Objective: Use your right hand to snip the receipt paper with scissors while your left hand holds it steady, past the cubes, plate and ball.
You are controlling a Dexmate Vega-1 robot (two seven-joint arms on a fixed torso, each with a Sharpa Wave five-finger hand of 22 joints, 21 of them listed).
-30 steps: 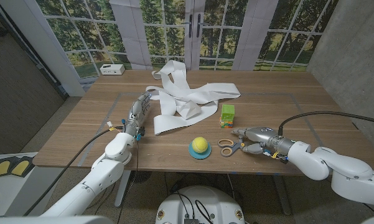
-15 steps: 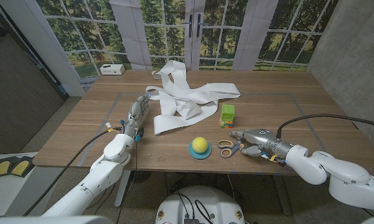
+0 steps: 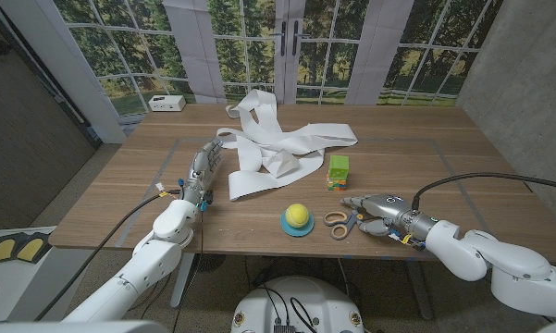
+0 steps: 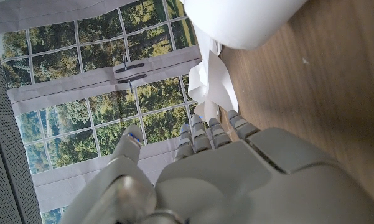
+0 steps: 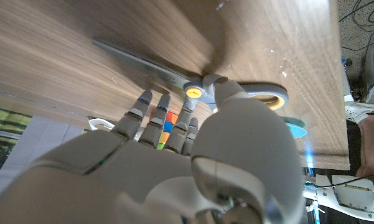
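The long white receipt paper, a crumpled ribbon looping over itself, lies across the far middle of the wooden table, one strip trailing nearer toward the left. The left hand is held stretched out above the table just left of that near strip, fingers extended and apart, holding nothing; whether the fingertips actually touch the paper I cannot tell. The orange-handled scissors with grey blades lie flat near the front edge on the right, and the right hand is right at them, fingers loosely curled over the blade and pivot end as the right wrist view shows, but I cannot tell whether it has a real grip or merely rests there. Just left of the scissors sits the yellow-green ball on a small blue plate, and beyond them, toward the paper, stands a stack of green and multicoloured cubes. The likeliest trouble is a poor grasp: taken by the blades rather than the loops, the scissors could slide toward the table edge or twist in the fingers. Carried carelessly toward the paper, they might clip the cubes or knock the ball off its plate. Unpinned paper would simply shift under the blades.
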